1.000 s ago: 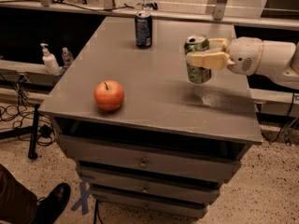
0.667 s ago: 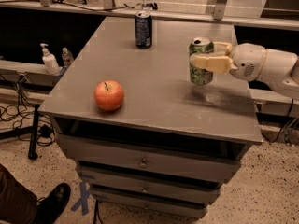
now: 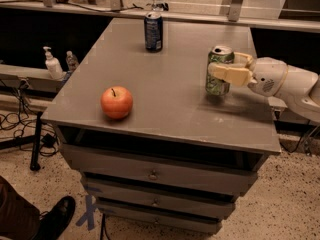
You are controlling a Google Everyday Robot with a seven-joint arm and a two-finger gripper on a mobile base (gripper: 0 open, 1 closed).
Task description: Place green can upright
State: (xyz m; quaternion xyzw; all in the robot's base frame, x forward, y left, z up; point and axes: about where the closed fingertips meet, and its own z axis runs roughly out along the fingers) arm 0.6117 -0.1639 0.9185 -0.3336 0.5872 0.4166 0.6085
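The green can (image 3: 218, 84) stands upright at the right side of the grey table (image 3: 170, 79), silver top up; its base is at or just above the tabletop. My gripper (image 3: 231, 67) reaches in from the right and is opening around the green can, with one pale finger (image 3: 229, 74) across its front and the other behind it. The white arm (image 3: 285, 84) extends off the right edge.
A red apple (image 3: 116, 102) sits at the front left of the table. A dark blue can (image 3: 153, 31) stands at the back centre. Drawers (image 3: 152, 174) are below the top. Two bottles (image 3: 51, 64) stand on a ledge at left. A shoe (image 3: 55, 216) is at bottom left.
The gripper has moved the green can slightly right and downward toward the tabletop, and the can now stands straighter. The apple and blue can have not moved.
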